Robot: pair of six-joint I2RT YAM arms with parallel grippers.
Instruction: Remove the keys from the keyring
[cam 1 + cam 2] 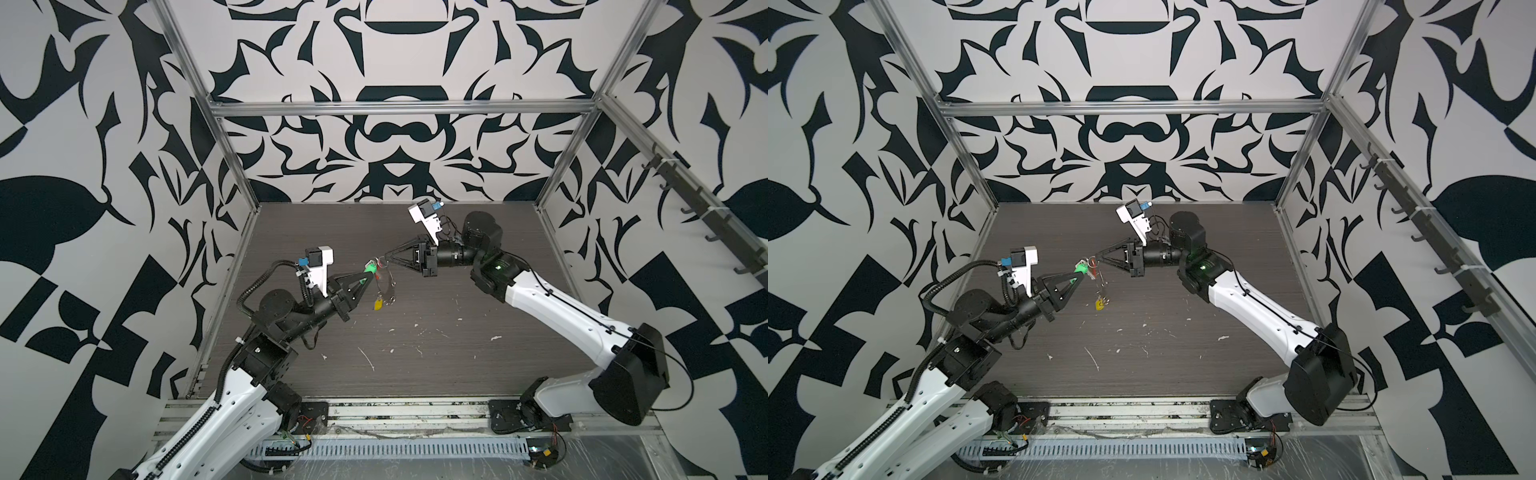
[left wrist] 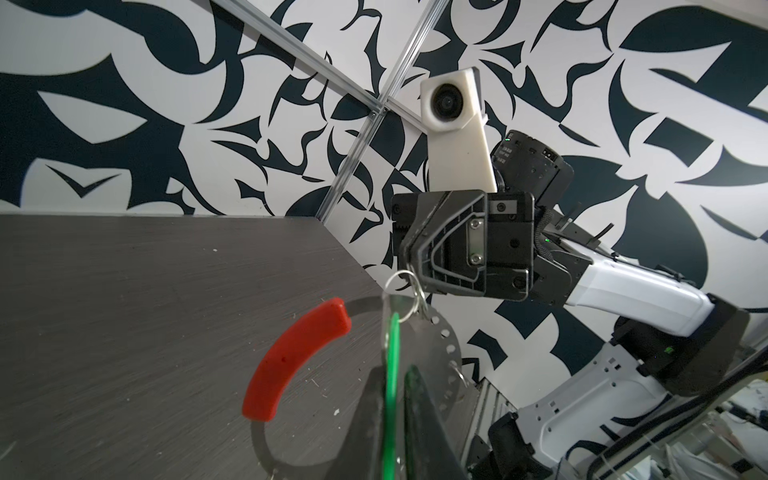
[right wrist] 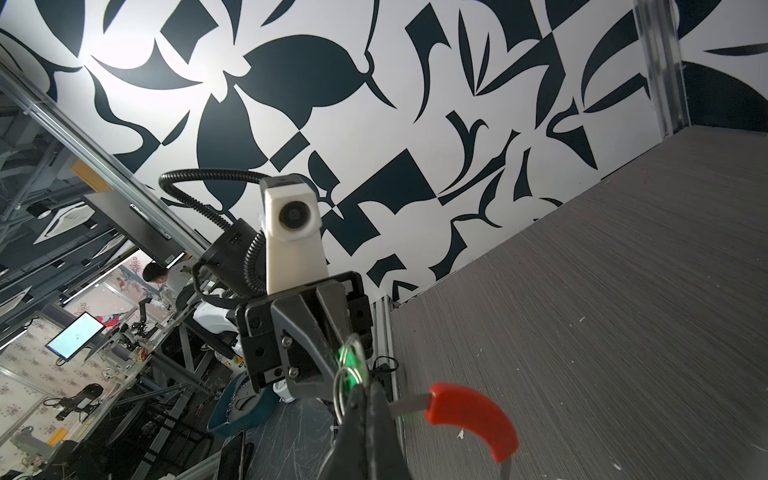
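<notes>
Left end effector [image 1: 367, 276], green key [image 1: 370, 269] over tabletop [image 1: 415, 374]

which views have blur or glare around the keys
left wrist view: green key sits close to the lens and smears out of focus, red sleeve of the keyring sharper; right wrist view: bright glare patch on the wall; both top views: yellow key tiny and soft

light: bright, even | shadows: soft | wrist views: fisheye edges, close foreground blurred
</notes>
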